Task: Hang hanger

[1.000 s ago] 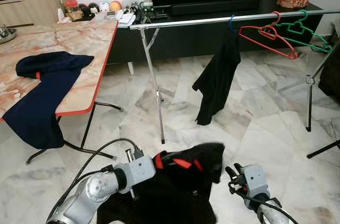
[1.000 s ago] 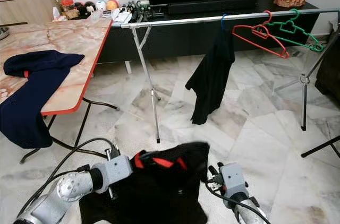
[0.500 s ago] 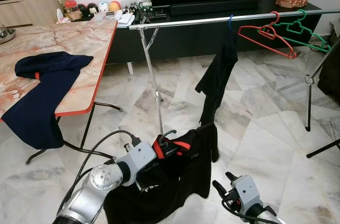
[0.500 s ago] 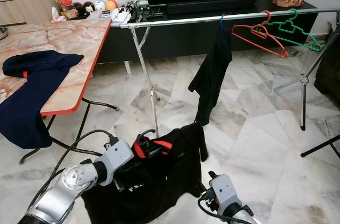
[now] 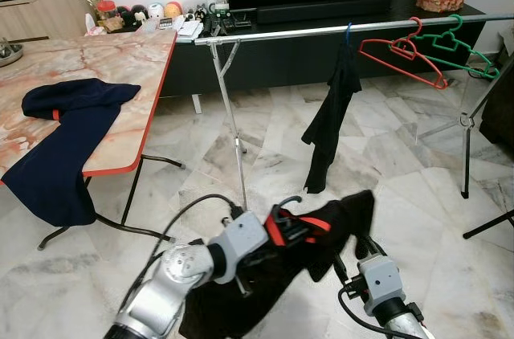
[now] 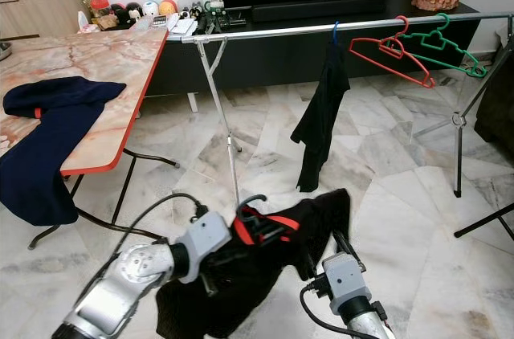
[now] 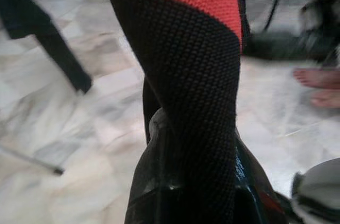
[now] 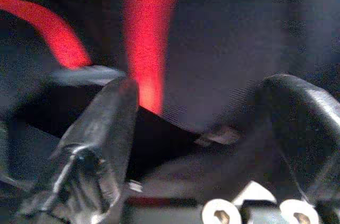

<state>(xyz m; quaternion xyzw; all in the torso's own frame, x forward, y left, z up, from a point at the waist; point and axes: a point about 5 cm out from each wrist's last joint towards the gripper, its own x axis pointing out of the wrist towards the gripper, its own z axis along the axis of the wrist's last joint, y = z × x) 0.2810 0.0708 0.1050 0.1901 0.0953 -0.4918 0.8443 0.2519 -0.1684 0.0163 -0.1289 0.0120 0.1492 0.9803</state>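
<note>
Hanger: dark hanger (image 5: 291, 225) w/ dark hook, dressed in a black garment w/ red trim (image 5: 305, 255); carried low, near the floor, in front of the robot, well short of the rail.
Left pincer: left pincer (image 5: 277, 230) clamped on the garment's cloth by the red-trimmed collar, so the hook stays free & pointing up for the rail.
Right pincer: right pincer (image 5: 363, 249) pushed in under the garment's far end, fingers spread, cloth between them; looks like it's propping the fabric so it won't drag. Not closed on anything.
Rail: long silver metal clothes rail (image 5: 289, 32) on thin legs, ahead & above; a black garment (image 5: 333, 118), an empty red hanger (image 5: 401, 54) & a green one (image 5: 462, 48) hang on it.
Side: marble-look tabletop w/ red edge (image 5: 96, 114), a navy garment (image 5: 64, 134) draped over it.
Next, prob.: lift & carry to the bare stretch of rail.
</note>
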